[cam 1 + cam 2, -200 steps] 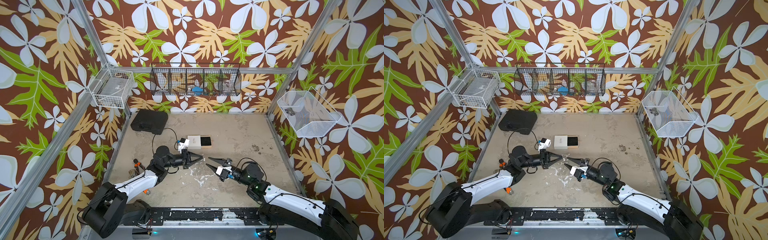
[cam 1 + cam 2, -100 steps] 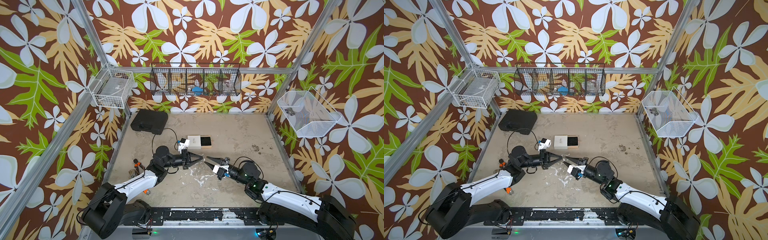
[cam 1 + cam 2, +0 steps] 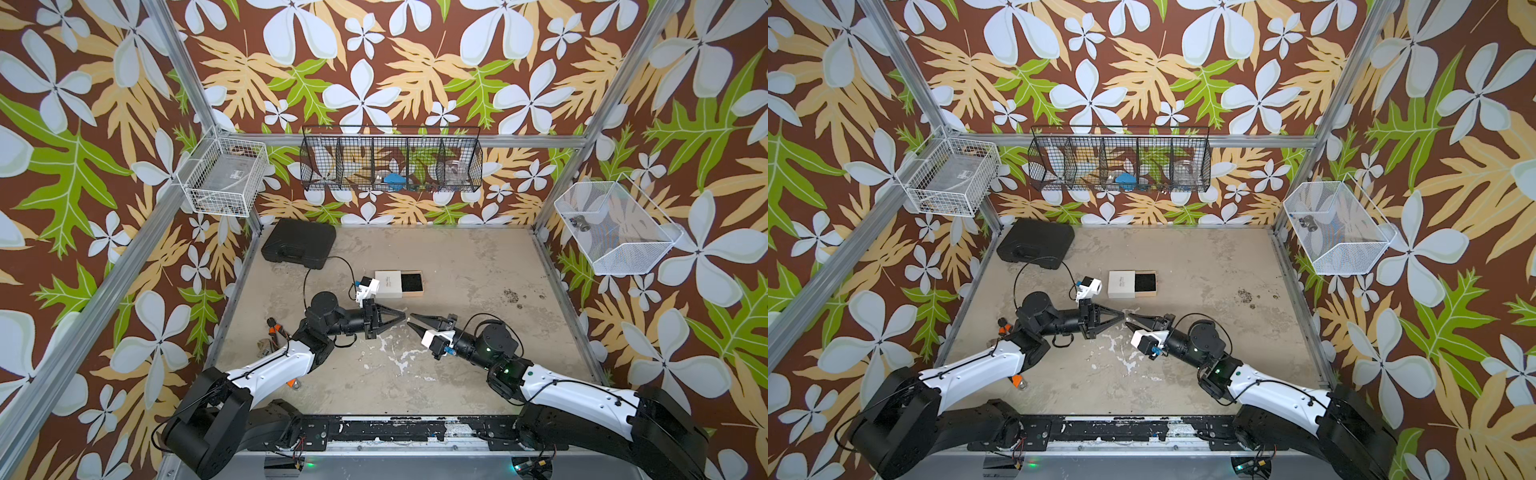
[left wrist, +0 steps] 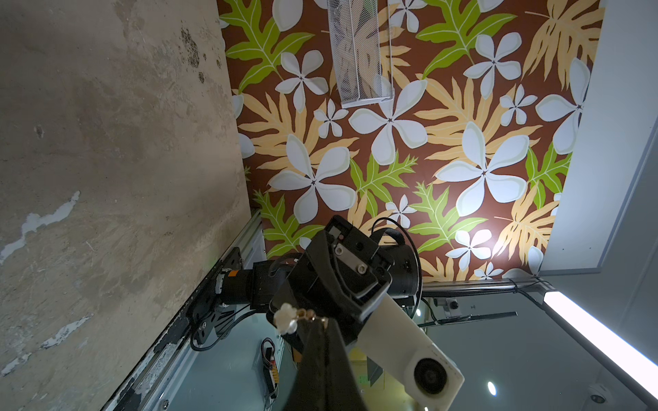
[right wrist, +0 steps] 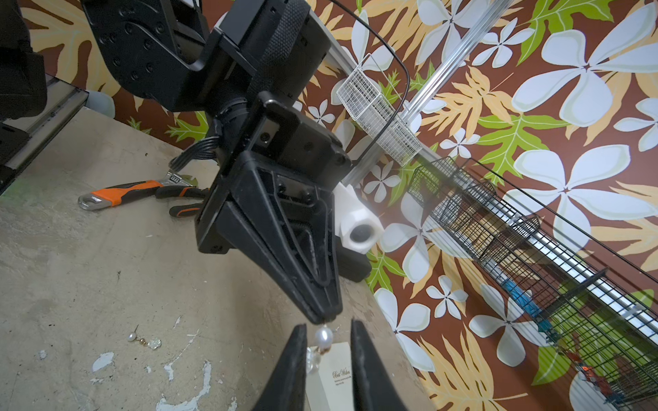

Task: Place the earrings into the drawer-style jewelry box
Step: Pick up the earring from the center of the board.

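My left gripper [image 3: 402, 316] [image 4: 320, 322] is shut on an earring [image 4: 290, 317], a pearl with a gold link and a pale flower, and holds it above the table. In the right wrist view the earring's pearl [image 5: 324, 334] hangs from the left gripper's tip between the fingers of my right gripper [image 5: 328, 324] [image 3: 413, 322], which is open around it. A second earring [image 5: 144, 340] lies on the table. The drawer-style jewelry box [image 3: 388, 284] [image 3: 1121, 284] sits just behind the grippers, with its black-lined tray [image 3: 411, 282] pulled out to the right.
A black plastic case [image 3: 299, 243] lies at the back left. An orange-handled wrench and pliers [image 5: 121, 194] [image 3: 274, 332] lie by the left arm. A white wire basket [image 3: 224, 174], a black wire rack [image 3: 390, 164] and a white mesh bin [image 3: 615, 224] hang on the walls.
My right gripper has moved left to meet the left gripper's tip, and its jaws have narrowed around the hanging earring. The left arm has stayed still.
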{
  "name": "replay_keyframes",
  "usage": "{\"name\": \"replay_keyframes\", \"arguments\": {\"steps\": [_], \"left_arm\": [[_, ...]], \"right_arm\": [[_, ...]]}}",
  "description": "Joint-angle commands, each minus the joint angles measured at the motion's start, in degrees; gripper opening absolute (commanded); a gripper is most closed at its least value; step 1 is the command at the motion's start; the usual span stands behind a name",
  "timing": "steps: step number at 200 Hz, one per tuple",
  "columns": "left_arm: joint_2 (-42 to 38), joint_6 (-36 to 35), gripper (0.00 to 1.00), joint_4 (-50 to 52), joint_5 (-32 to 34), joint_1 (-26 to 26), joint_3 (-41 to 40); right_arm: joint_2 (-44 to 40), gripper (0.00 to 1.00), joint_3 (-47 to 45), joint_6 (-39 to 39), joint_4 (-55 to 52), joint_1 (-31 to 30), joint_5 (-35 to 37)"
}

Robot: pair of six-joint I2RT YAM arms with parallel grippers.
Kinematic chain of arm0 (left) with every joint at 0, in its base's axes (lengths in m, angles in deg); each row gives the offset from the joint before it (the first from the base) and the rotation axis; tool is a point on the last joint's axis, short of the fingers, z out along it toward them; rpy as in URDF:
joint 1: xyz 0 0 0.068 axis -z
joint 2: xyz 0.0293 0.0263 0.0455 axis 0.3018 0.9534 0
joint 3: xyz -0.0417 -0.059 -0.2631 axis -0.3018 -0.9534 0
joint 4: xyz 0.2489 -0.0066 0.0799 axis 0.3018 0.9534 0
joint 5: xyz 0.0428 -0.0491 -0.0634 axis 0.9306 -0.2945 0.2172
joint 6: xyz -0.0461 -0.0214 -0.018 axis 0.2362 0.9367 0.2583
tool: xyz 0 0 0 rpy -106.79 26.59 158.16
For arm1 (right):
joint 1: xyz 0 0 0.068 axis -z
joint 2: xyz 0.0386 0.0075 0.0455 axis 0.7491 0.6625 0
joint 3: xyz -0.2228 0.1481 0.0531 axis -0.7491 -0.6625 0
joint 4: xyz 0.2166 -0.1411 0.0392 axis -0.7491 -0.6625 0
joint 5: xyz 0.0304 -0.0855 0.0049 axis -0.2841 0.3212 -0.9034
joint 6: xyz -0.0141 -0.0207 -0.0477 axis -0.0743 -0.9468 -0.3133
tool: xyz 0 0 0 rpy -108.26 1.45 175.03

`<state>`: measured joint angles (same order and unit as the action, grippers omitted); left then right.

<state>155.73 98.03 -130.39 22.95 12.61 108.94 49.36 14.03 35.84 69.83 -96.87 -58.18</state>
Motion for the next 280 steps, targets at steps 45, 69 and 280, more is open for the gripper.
{"name": "replay_keyframes", "arguments": {"steps": [45, 69, 280], "left_arm": [[-0.21, -0.62, 0.0, -0.72, -0.57, -0.03, 0.49], [-0.25, -0.59, 0.0, -0.72, -0.59, -0.03, 0.49], [-5.58, -16.43, 0.67, 20.07, 7.28, -2.18, 4.8]], "right_arm": [[0.47, 0.18, 0.54, -0.17, 0.67, 0.04, 0.35], [0.47, 0.18, 0.52, -0.13, 0.67, -0.05, 0.45], [-0.05, 0.11, 4.3, 4.74, -7.2, 1.11, 3.88]]}}
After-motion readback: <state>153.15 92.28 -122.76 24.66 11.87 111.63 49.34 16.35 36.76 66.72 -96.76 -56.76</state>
